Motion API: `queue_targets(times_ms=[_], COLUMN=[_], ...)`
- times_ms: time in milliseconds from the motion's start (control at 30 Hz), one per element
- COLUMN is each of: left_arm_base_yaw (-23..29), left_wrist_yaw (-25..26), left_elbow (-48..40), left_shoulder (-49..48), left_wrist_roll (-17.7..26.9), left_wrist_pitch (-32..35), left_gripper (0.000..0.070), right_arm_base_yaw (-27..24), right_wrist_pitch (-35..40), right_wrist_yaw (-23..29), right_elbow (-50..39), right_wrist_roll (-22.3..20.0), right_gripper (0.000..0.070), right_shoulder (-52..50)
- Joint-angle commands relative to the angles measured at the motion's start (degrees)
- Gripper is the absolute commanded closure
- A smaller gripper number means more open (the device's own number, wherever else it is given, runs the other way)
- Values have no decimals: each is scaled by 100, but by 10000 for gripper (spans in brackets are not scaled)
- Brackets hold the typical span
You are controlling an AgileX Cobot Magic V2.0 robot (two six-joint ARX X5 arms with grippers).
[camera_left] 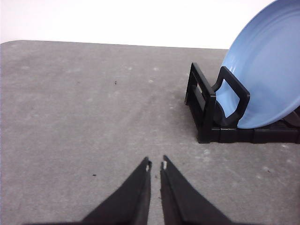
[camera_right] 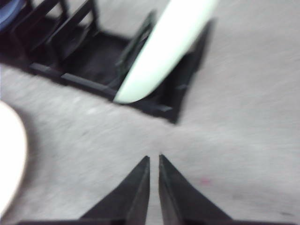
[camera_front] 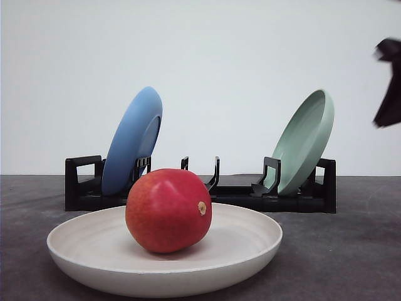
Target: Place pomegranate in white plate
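Front view: the pomegranate [camera_front: 168,210] rests inside the white plate [camera_front: 250,241], slightly left of its centre, stem nub facing right. My judgement: placement is achieved.

Tools: my left tool [camera_left: 155,165] is closed and empty, tips almost touching, above bare counter [camera_left: 84,122]. My right tool [camera_right: 153,159] is likewise closed and empty; that view is blurred.

Risks, as judgement:
- The fruit is smooth and roundish-oval on a shallow dish; a knock to the plate could roll it toward the raised rim.
- The right arm [camera_front: 390,84] hangs near the pale green plate [camera_front: 305,141], which leans in the black rack [camera_front: 207,191]; a careless sweep could tip it.

Materials: plate matte, cream, wide; blue plate [camera_front: 133,139] smooth, tilted; counter grey, speckled, rough-looking.
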Motion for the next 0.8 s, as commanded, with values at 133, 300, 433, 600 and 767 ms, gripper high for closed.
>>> queue_targets(times_ms=[133, 300, 433, 600, 767], left_arm_base_yaw=[2, 2, 2, 2, 2], left_wrist_yaw=[7, 7, 7, 6, 7], left_elbow=[-61, -61, -61, -61, -61], left_shoulder=[-4, -4, -4, -4, -4], left_wrist_roll=[77, 77, 77, 77, 77], left_wrist_pitch=[-15, -15, -15, -15, -15], left_gripper=[683, 683, 683, 683, 683], right_arm_base_yaw=[-358, -710, -896, -1045, -1272], right_wrist_pitch=[40, 151, 195, 304, 320], right_wrist_yaw=[31, 33, 34, 34, 43], right_elbow=[-418, -1047, -1519, -2045, -2465], right_wrist_roll=[-94, -86, -55, 61, 76], right_gripper=[671, 671, 671, 671, 671], right_shoulder=[-1047, -2049, -2794, -3590, -4222])
